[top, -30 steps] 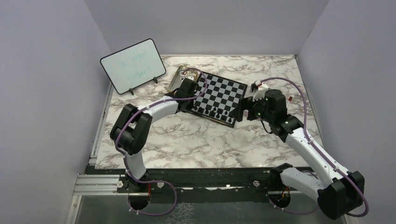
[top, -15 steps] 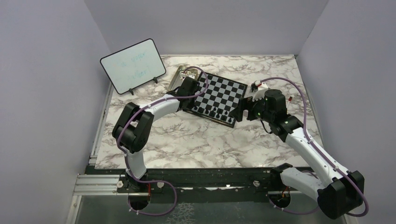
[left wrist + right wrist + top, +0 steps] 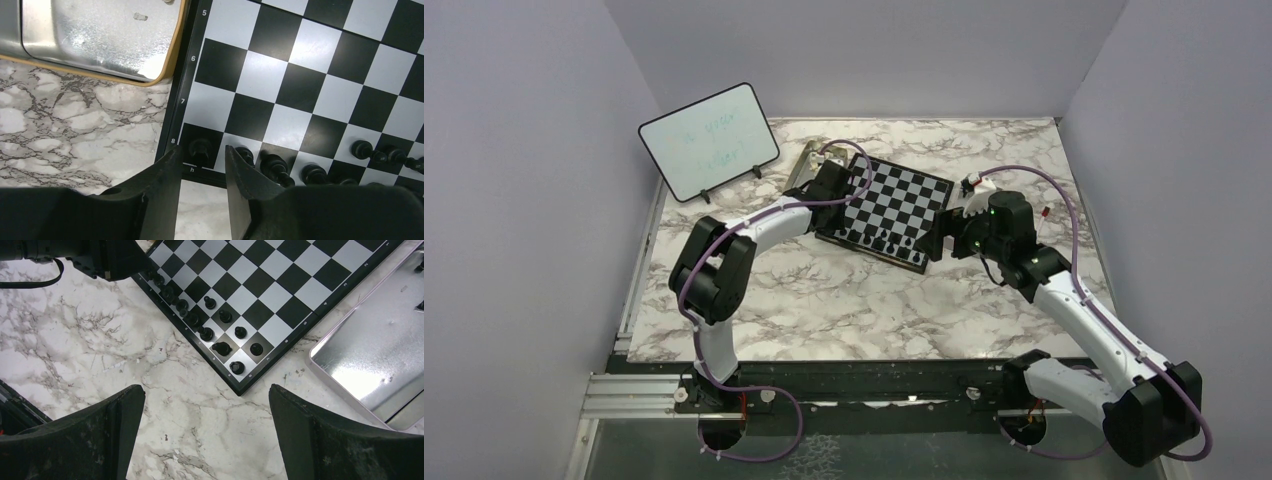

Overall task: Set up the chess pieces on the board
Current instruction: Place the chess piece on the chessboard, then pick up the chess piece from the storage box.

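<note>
The board [image 3: 894,205] lies askew at the back of the marble table, with black chess pieces [image 3: 884,240] lined along its near edge. My left gripper [image 3: 834,212] is over the board's near-left corner. In the left wrist view its jaws [image 3: 202,152] are open a little. A black piece [image 3: 200,148] stands on the corner square just past the fingertips [image 3: 175,155], touching neither, with more black pieces [image 3: 274,167] beside it. My right gripper [image 3: 206,390] is wide open over bare marble, off the board's [image 3: 260,285] other near corner, near two rows of black pieces [image 3: 220,347]. No white pieces show on the board.
A tin [image 3: 100,35] with a gold rim and shiny inside lies against the board's left edge [image 3: 804,170]. A second shiny tin half [image 3: 375,350] lies right of the board. A white dry-erase board [image 3: 709,140] stands at the back left. Grey walls enclose the table.
My left gripper's jaws have parted, and the left wrist has shifted slightly toward the back. The right arm has barely moved.
</note>
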{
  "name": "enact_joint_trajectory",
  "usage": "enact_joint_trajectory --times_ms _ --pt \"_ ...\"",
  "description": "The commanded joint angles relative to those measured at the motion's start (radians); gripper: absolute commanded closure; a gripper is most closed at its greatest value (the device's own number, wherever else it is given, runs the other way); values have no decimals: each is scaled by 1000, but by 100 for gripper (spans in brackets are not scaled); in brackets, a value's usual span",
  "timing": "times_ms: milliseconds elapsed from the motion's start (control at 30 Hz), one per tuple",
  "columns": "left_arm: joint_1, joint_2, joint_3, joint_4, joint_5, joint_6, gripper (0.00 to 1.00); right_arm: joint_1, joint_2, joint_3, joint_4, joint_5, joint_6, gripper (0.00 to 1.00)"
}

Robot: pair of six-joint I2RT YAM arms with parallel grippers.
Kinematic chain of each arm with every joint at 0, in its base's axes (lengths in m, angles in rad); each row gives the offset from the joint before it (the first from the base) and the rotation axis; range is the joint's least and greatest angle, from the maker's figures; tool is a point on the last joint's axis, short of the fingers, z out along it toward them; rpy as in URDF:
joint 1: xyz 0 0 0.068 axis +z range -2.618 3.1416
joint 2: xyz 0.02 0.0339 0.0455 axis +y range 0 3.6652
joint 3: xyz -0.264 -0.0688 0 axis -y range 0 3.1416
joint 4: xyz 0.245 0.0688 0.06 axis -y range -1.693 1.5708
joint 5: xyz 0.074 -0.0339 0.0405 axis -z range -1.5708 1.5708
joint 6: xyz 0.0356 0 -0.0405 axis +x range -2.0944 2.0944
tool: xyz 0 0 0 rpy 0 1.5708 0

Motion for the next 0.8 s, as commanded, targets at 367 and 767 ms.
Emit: enact_joint_trajectory --times_ms 367,767 --pt "4 -135 114 -95 48 50 55 2 9 47 -15 69 20 0" --pt "3 -363 63 -101 185 81 1 2 9 65 -44 297 69 0"
